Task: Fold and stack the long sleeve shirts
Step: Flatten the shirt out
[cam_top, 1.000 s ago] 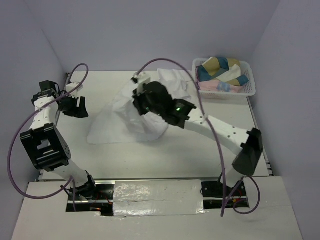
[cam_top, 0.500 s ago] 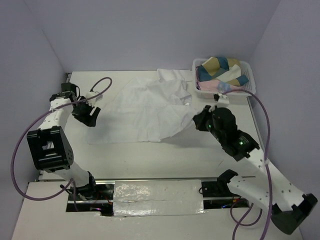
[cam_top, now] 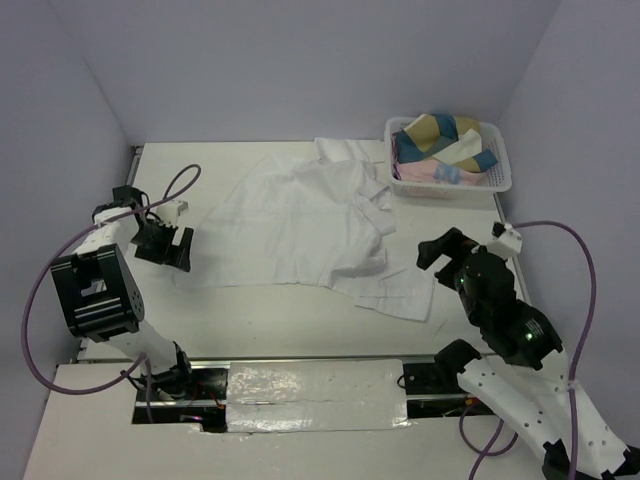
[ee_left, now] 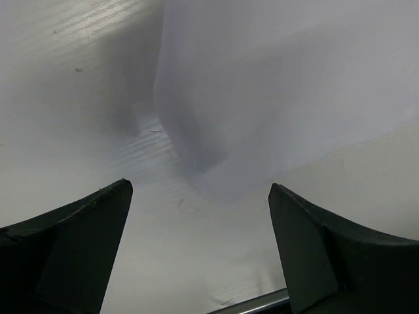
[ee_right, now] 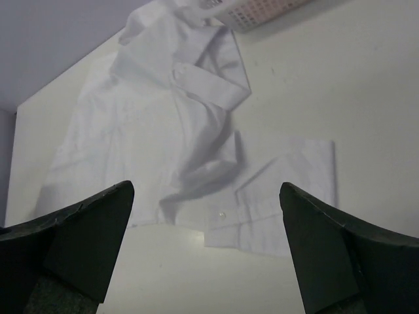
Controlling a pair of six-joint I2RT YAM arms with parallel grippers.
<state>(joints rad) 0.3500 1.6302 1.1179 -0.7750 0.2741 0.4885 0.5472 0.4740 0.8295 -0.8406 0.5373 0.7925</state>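
One white long sleeve shirt (cam_top: 300, 215) lies spread out over the middle of the table, with a sleeve and its cuff (cam_top: 400, 290) reaching toward the near right. My left gripper (cam_top: 168, 245) stands open at the shirt's left edge; in the left wrist view a shirt corner (ee_left: 262, 85) lies just beyond the open left gripper (ee_left: 200, 188), untouched. My right gripper (cam_top: 447, 250) is open just right of the cuff. The right wrist view shows the shirt (ee_right: 150, 131) and the buttoned cuff (ee_right: 281, 196) ahead of the open, empty right gripper (ee_right: 206, 188).
A white lattice basket (cam_top: 500, 178) holding folded coloured cloths stands at the back right, its corner (ee_right: 262, 10) also in the right wrist view. The shirt's collar end lies close to the basket. Purple cables loop above both arms. Walls close in on three sides.
My right gripper drew the shirt out to the right, opened and let it go, then backed off toward the near right. The shirt now lies flatter. The left gripper opened wider.
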